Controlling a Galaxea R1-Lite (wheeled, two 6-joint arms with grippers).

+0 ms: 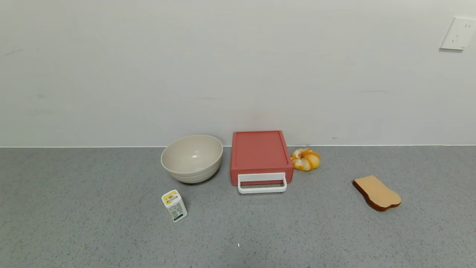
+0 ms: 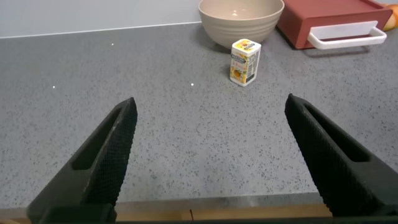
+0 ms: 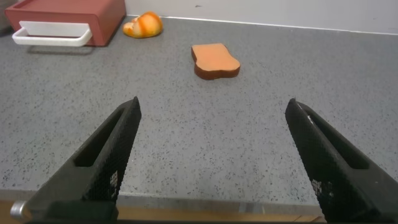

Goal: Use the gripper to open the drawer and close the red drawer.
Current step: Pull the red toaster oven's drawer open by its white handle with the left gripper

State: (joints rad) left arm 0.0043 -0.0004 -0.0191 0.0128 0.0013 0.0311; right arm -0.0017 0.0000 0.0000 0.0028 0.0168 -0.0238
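Observation:
The coral-red drawer box [image 1: 260,154] stands by the back wall at the table's middle, its drawer pushed in, the white loop handle [image 1: 262,183] at its front. It also shows in the left wrist view [image 2: 323,22] and the right wrist view [image 3: 65,15]. Neither gripper shows in the head view. My left gripper [image 2: 211,106] is open and empty over the table's front edge, far from the drawer. My right gripper [image 3: 212,106] is open and empty over the front edge too.
A beige bowl [image 1: 192,158] stands left of the drawer box. A small white and yellow carton [image 1: 174,205] stands in front of the bowl. A toy croissant [image 1: 305,159] lies right of the box. A toast slice [image 1: 376,192] lies farther right.

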